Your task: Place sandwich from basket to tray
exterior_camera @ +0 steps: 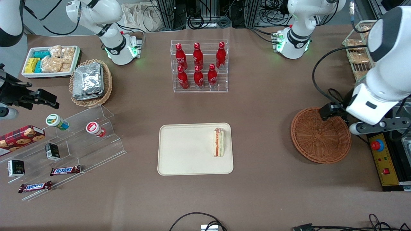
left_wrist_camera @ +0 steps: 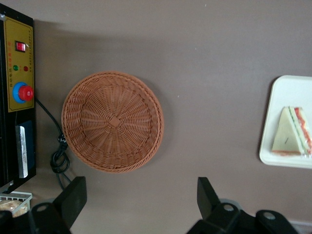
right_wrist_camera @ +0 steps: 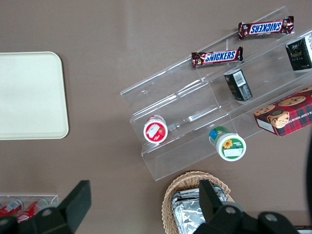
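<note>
Since the sandwich (exterior_camera: 219, 142) already sat on the tray (exterior_camera: 179, 154), well clear of the fingers (left_wrist_camera: 209, 192), they hung spread and empty above the bare basket (left_wrist_camera: 113, 122). Only risk I saw: the arm dipping and clipping the basket, shoving it along the desk (exterior_camera: 263, 96).

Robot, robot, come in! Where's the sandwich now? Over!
Gripper open, holding nothing, up above the basket. Basket has nothing in it. Sandwich lying on the tray, near the edge toward the basket. Nothing in the way.
</note>
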{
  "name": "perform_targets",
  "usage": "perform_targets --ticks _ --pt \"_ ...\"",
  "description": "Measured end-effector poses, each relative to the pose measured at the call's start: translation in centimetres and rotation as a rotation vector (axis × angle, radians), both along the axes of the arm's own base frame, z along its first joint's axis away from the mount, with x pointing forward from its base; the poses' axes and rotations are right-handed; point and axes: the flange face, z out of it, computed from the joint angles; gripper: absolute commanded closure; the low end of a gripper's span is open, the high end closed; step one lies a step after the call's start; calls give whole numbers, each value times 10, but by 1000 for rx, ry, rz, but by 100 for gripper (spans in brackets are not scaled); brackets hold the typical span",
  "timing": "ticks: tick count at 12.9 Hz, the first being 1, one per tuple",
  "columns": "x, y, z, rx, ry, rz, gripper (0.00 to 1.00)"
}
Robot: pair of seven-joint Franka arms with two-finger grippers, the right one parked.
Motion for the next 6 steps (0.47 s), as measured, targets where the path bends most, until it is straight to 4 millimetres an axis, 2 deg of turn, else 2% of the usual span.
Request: perform_targets --ticks 3,6 --pt "-8 29 25 -49 -16 -34 0" --pt "-35 57 54 -63 -29 -69 0"
